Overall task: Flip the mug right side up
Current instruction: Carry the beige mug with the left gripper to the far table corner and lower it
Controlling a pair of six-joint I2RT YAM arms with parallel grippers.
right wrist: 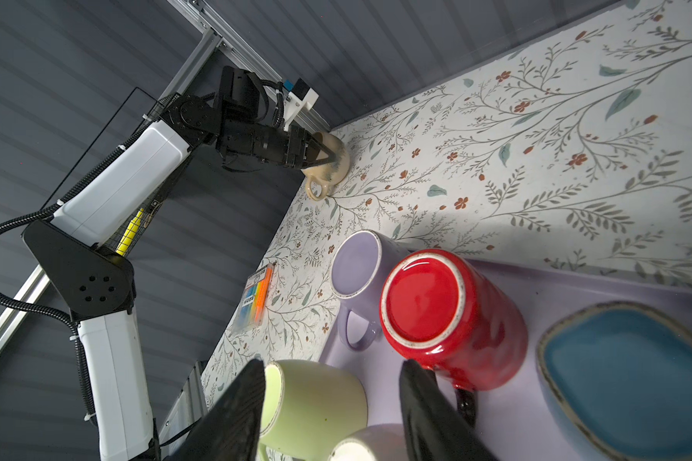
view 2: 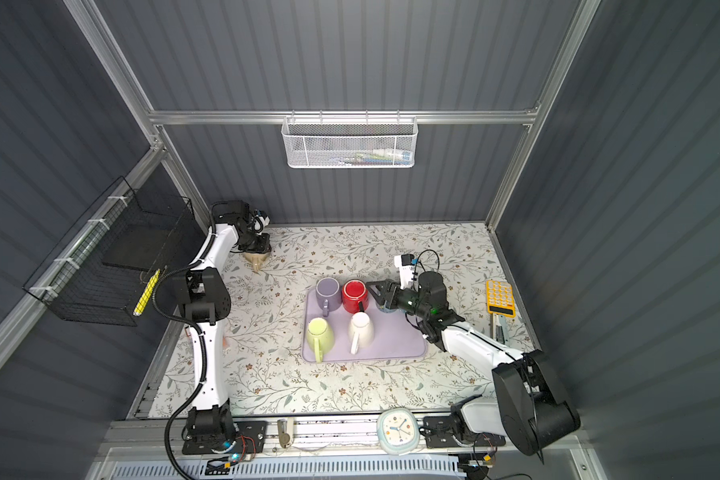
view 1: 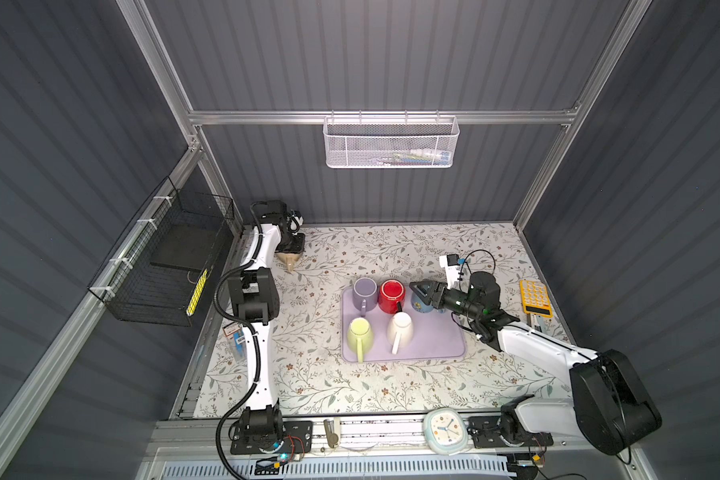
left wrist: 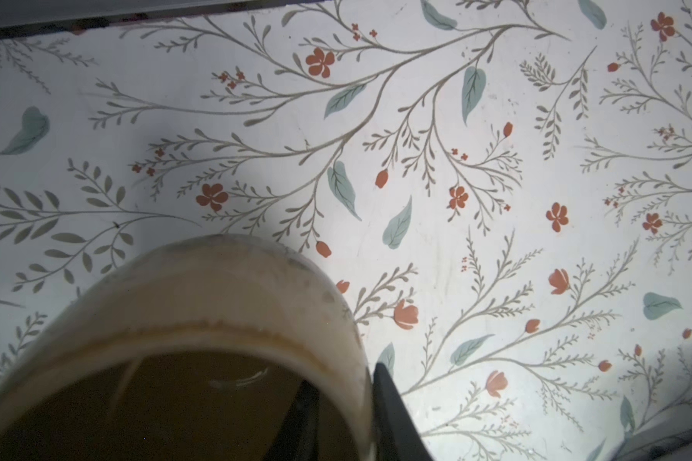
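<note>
Looking at the far left corner of the table (view 1: 391,386), we see the beige mug (right wrist: 332,173) standing mouth up, the left gripper (right wrist: 322,155) straddling its rim; whether it pinches, we cannot tell. The right gripper (view 1: 417,291) hovers spread and empty beside the red mug (view 1: 391,295).

Tray (view 1: 433,349) at table (view 1: 350,386) centre — lone mug (view 1: 290,262) in the far left corner, calculator (view 1: 536,297) at the right edge

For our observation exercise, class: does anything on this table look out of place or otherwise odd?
Yes. A beige mug sits alone in the table's far left corner, at the left gripper, well apart from the lilac tray that holds the rest. On the tray, the red mug stands bottom up.
</note>
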